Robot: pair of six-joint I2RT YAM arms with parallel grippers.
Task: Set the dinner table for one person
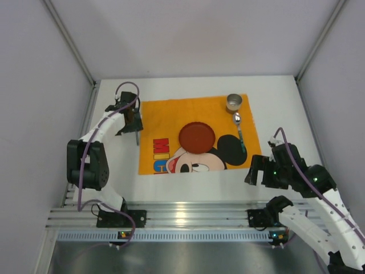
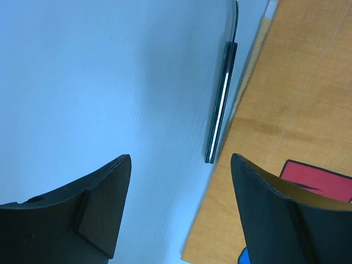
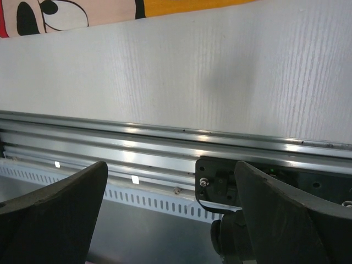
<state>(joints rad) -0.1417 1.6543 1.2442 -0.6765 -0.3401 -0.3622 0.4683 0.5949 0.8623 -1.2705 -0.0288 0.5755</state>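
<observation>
The white dinner table [image 1: 188, 182] carries an orange cartoon-mouse cloth [image 1: 165, 117]. On the cloth are a red plate [image 1: 197, 137], a metal cup [image 1: 234, 103] and a spoon [image 1: 239, 131] to the plate's right. A dark-handled piece of cutlery [image 2: 220, 104] lies on the white top along the cloth's left edge [image 2: 275, 110]; it also shows in the top view [image 1: 137, 138]. My left gripper [image 2: 180, 159] is open and empty above it [image 1: 131, 123]. My right gripper [image 3: 170, 165] is open and empty over the table's near edge [image 1: 255, 174].
Aluminium rails [image 1: 188, 217] run along the near edge, with the right arm's base mount [image 3: 220, 179] just below my right gripper. Grey walls close in the table at the left, back and right.
</observation>
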